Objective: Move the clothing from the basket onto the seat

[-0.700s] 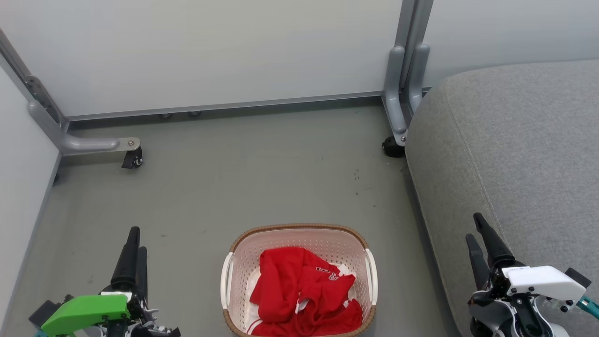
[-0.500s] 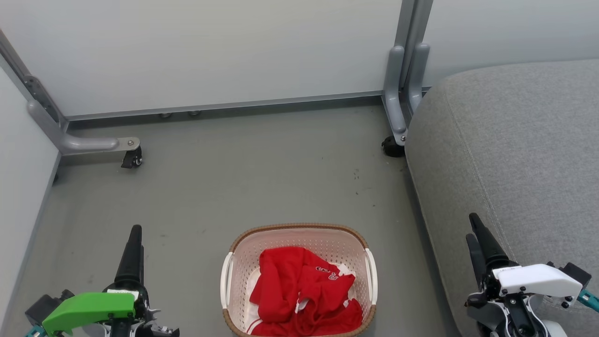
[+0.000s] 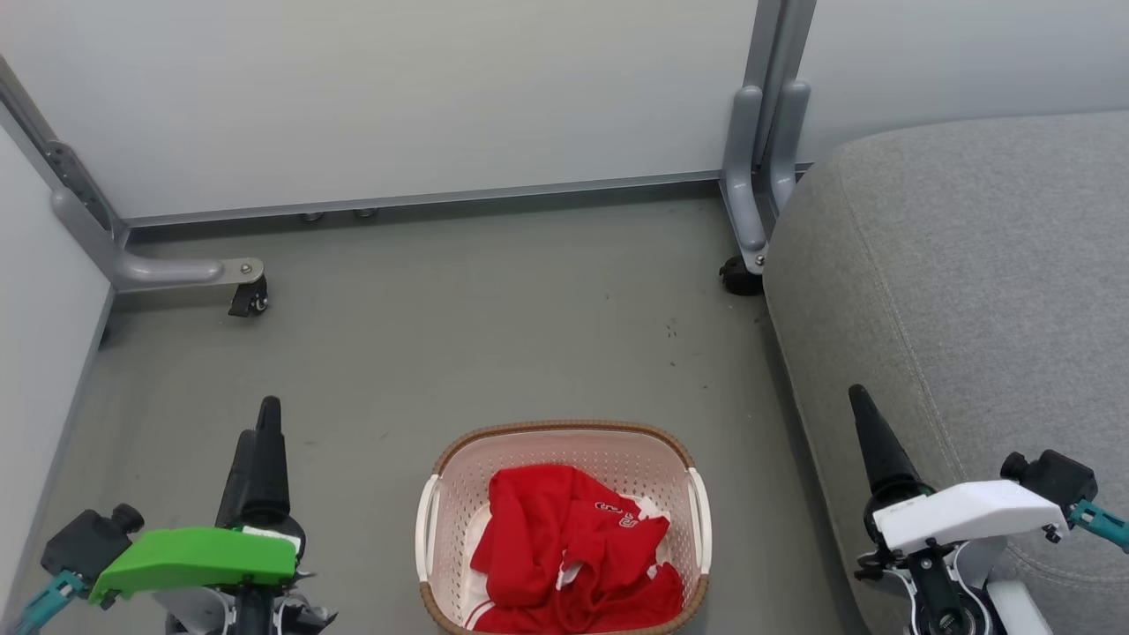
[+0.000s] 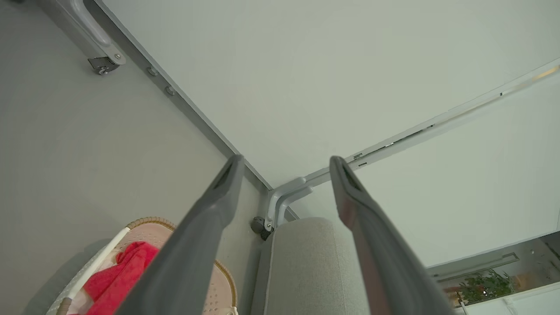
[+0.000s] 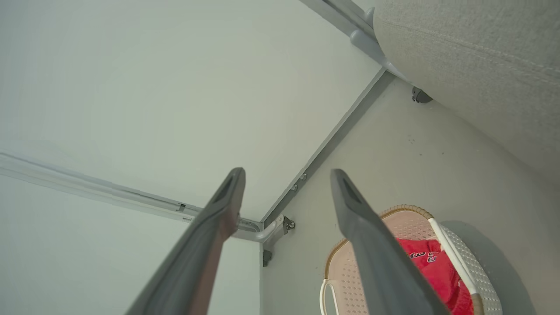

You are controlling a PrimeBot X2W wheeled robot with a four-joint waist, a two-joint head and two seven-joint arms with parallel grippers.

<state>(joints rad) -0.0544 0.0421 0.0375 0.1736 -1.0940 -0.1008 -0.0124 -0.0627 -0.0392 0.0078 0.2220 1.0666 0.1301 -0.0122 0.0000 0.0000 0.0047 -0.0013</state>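
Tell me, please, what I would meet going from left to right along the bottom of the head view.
left hand → basket → right hand

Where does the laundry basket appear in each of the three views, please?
Head view: basket at bottom centre.
Left wrist view: basket at lower left.
Right wrist view: basket at lower right.
Shared landmark: black caster beside the seat.

Bright even light, soft shadows, wrist-cam edge distortion.
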